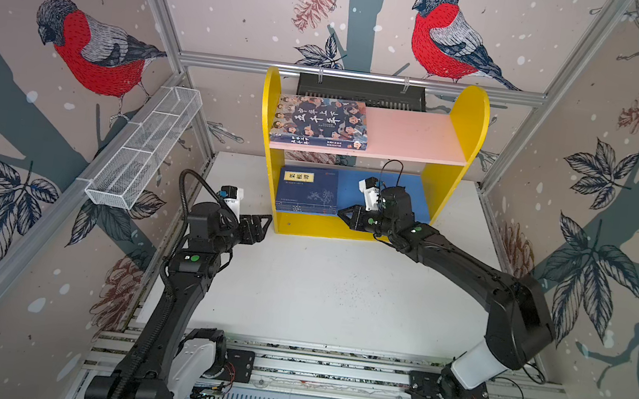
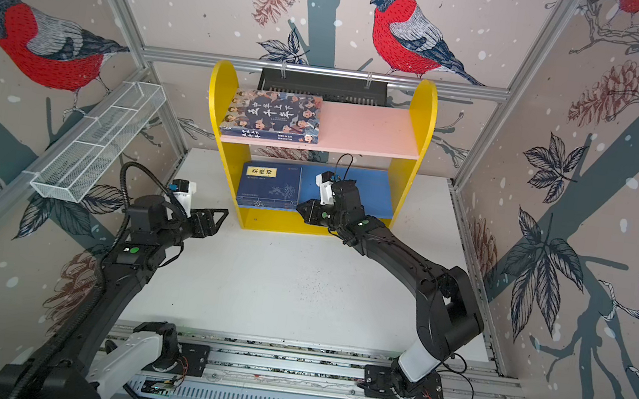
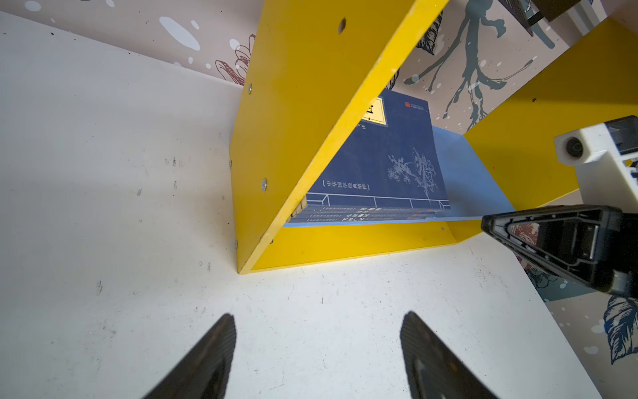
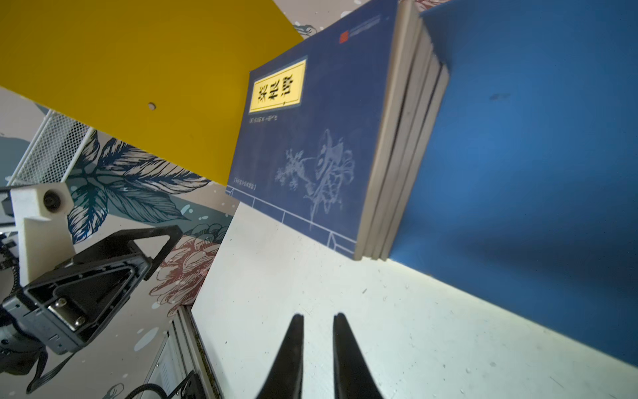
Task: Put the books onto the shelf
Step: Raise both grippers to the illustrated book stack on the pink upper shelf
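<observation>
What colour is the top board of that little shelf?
The upper board is pale pink, clearest in both top views.

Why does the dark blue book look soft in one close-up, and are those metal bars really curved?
Right wrist view: the navy books look soft, cause unclear, and a dark shadow crosses the blue board. Left wrist view: the same cover is crisp. In both top views the wide lens slightly bows the straight frame bars; lighting is even.
</observation>
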{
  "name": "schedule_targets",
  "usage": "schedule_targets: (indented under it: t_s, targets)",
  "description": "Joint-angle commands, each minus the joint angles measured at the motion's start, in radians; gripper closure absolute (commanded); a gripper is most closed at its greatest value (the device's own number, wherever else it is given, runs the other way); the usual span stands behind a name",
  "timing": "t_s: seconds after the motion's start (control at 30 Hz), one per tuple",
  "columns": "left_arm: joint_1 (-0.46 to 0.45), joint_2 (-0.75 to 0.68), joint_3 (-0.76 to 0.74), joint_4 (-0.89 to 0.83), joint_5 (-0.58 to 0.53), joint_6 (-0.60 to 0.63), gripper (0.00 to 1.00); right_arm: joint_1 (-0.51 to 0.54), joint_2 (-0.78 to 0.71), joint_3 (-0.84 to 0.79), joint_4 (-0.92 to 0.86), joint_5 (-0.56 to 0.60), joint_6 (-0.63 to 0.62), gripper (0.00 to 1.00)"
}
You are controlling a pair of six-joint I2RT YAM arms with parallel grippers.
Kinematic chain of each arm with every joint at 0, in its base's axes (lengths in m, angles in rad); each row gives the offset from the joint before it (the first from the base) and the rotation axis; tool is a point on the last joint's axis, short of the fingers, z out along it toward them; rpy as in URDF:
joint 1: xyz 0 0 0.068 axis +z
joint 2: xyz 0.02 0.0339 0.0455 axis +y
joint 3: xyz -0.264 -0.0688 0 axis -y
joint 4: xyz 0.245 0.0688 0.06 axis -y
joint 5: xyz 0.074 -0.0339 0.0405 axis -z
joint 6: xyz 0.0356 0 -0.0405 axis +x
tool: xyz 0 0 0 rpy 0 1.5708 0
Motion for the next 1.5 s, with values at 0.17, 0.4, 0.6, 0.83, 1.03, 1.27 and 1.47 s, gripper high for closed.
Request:
schedule_targets:
  t_s: [0.17,0.4,0.6,0.83,1.03,1.27,1.47]
  targets:
    - [0.007,-0.014,-0.008,0.033,0.023,0.013,0.24,0.013,0.055,0.05,0.037,-0.013,-0.02,0.82]
    - [0.008,-0.008,0.063,0.008,0.074,0.049,0.24,0.048,0.019,0.064,-0.024,-0.021,-0.085,0.8]
    - [0.008,0.039,0.283,-0.108,0.206,0.104,0.25,0.111,-0.136,0.062,-0.146,-0.028,-0.187,0.71]
    - [0.008,0.114,0.535,-0.119,0.274,0.079,0.25,0.104,-0.352,0.086,-0.13,0.072,-0.174,0.61]
    - [0.008,0.189,0.691,-0.039,0.198,-0.048,0.25,-0.031,-0.328,0.222,-0.132,0.068,-0.093,0.59]
    - [0.009,0.266,0.787,0.057,0.181,-0.098,0.24,-0.082,-0.21,0.407,-0.145,0.064,-0.071,0.58]
    - [0.008,0.318,0.849,0.095,0.163,-0.114,0.24,-0.107,-0.089,0.589,-0.22,0.067,-0.071,0.58]
